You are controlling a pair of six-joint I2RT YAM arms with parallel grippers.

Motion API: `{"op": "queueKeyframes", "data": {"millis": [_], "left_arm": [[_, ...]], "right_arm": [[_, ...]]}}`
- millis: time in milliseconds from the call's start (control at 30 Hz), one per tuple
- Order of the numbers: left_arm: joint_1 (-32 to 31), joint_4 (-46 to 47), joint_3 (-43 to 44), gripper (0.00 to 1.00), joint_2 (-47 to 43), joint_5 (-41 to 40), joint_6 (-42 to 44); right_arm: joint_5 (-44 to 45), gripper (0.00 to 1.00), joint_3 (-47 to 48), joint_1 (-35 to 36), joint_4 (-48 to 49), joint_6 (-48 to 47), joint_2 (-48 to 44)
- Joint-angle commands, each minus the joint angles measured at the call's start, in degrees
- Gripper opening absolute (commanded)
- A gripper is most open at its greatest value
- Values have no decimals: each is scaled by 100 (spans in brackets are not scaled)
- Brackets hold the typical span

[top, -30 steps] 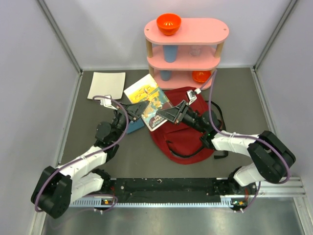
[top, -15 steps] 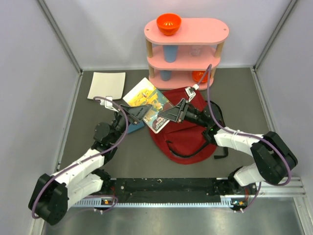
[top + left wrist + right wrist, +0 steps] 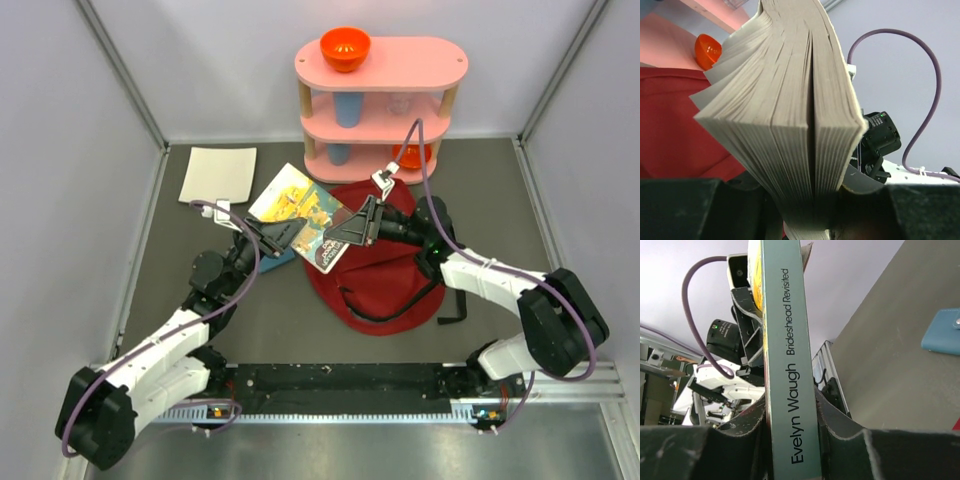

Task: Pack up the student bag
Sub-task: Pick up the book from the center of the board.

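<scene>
Fingers [image 3: 840, 440] of the right gripper [image 3: 345, 230] are clamped on the spine of a paperback book [image 3: 303, 212]. The left gripper [image 3: 288, 232] is clamped on the book's page edge from the opposite side, so the book hangs tilted between the two arms. The dark-red student bag [image 3: 385, 285] lies flat on the table, right of centre, partly beneath the book. A pink shelf [image 3: 380, 65] stands just beyond the bag. A white sheet [image 3: 218, 173] lies at far left.
</scene>
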Motion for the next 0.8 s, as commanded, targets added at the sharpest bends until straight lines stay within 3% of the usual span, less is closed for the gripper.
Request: {"op": "queueKeyframes", "data": {"millis": [0, 33, 67, 100, 133, 167, 267, 500, 767], "left_arm": [[65, 549, 261, 0, -78, -152, 134], [65, 584, 252, 0, -52, -152, 73], [65, 724, 217, 0, 18, -117, -32], [65, 795, 200, 0, 71, -91, -94], [65, 865, 191, 0, 115, -3, -216], [56, 944, 191, 0, 229, 67, -252], [56, 1392, 156, 0, 493, 138, -463], [30, 1806, 120, 0, 652, -20, -508], [21, 1719, 15, 0, 546, -29, -516]], "right_arm": [[-508, 0, 64, -3, -338, -301, -178], [-325, 2, 20, -11, -268, -222, -204], [-253, 18, -50, -3, 2, -39, -204], [-209, 21, -86, -3, 188, 94, -204], [-87, 40, -121, -3, 390, 226, -178], [-7, 52, -217, 15, 844, 497, -161], [651, 63, -472, 50, 1235, 1059, -169], [1882, 66, -780, 674, 1674, 1449, -239], [2726, 47, -877, 771, 1719, 1150, -424]]}}
